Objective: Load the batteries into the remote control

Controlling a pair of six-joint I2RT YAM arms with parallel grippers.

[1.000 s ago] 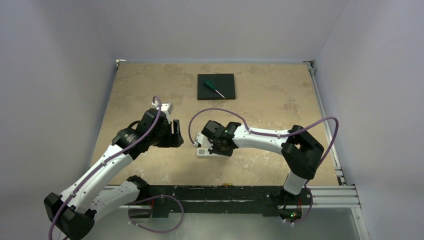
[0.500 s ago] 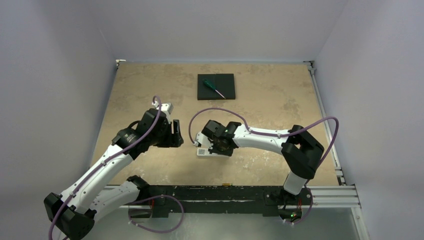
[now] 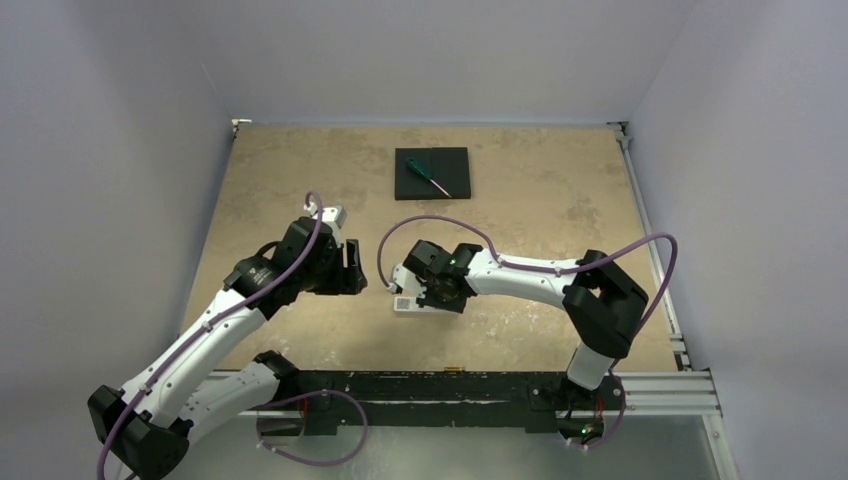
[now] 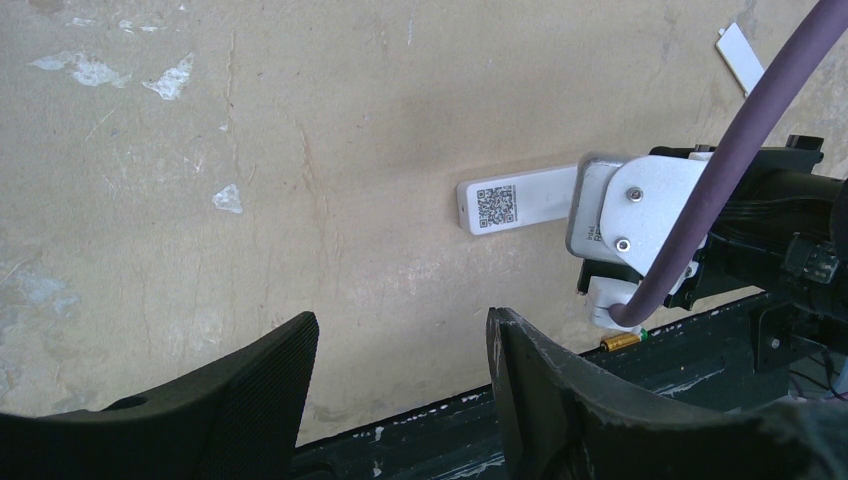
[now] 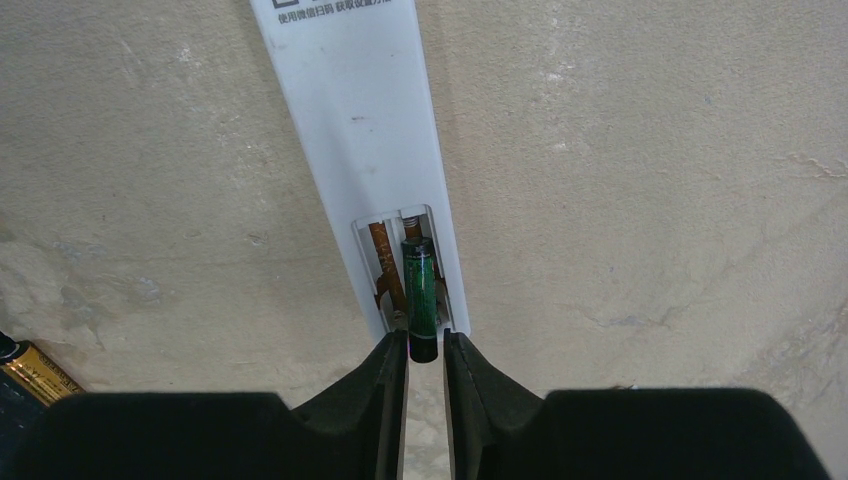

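The white remote control (image 5: 355, 120) lies face down with its battery compartment (image 5: 408, 270) open. My right gripper (image 5: 425, 345) is opening around the near end of a dark green battery (image 5: 420, 290), which lies along the compartment's right slot. The left slot shows only bare contacts. A second, goldish battery (image 5: 35, 368) lies at the table's front edge; it also shows in the left wrist view (image 4: 620, 342). In the top view the right gripper (image 3: 428, 292) sits over the remote (image 3: 403, 301). My left gripper (image 3: 352, 268) is open and empty, just left of the remote (image 4: 510, 200).
A black square pad (image 3: 450, 165) with a green-handled screwdriver (image 3: 427, 176) lies at the back middle. A small white cover strip (image 4: 742, 55) lies beyond the right gripper. The black rail (image 3: 420, 385) runs along the table's front edge.
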